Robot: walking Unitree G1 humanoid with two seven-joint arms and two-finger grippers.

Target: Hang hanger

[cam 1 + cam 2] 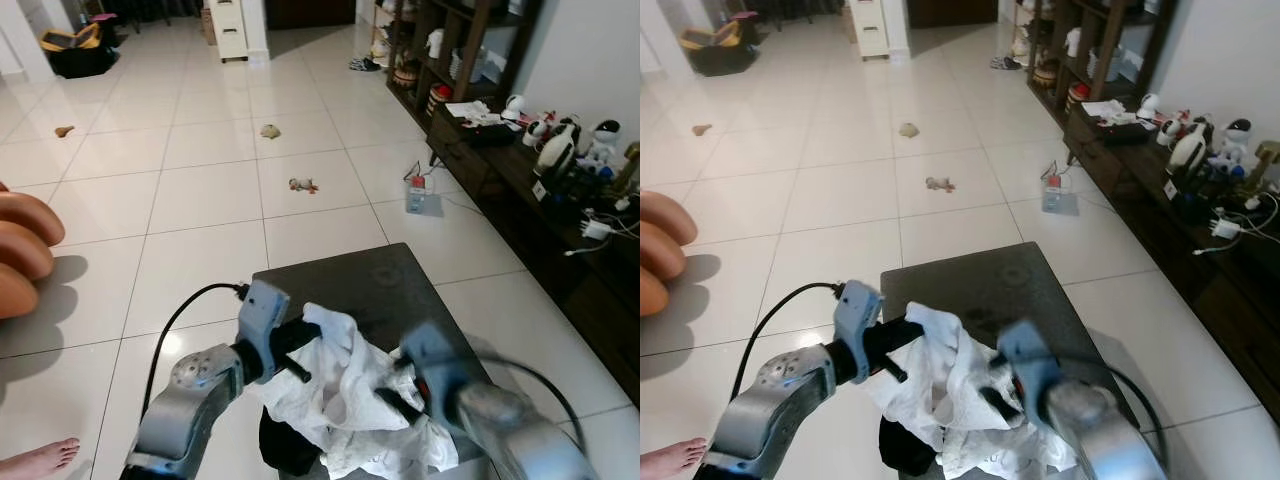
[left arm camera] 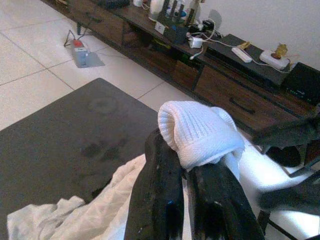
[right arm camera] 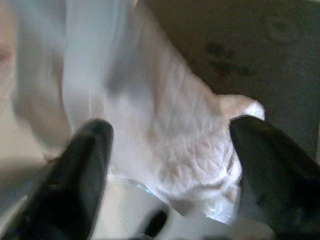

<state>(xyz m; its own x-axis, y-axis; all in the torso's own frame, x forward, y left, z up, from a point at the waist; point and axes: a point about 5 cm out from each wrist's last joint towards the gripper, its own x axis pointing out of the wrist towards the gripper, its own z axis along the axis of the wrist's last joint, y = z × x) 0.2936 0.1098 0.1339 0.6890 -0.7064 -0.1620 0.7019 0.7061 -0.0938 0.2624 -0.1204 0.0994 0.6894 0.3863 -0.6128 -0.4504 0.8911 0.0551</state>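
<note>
Left gripper (image 1: 297,352) jaws closed, pinching white garment (image 1: 345,395) fold | right gripper (image 3: 170,165) jaws wide apart, straddling garment, gripping nothing | hanger not discernible, possibly buried in cloth | risk: fold slipping out, cloth snagging | dark surface (image 1: 370,285) beyond | shelves (image 1: 440,60) holding assorted items.

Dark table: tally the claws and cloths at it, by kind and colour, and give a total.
claws: 2, left claw and right claw
white cloth: 1
black cloth: 1
Total: 4
</note>
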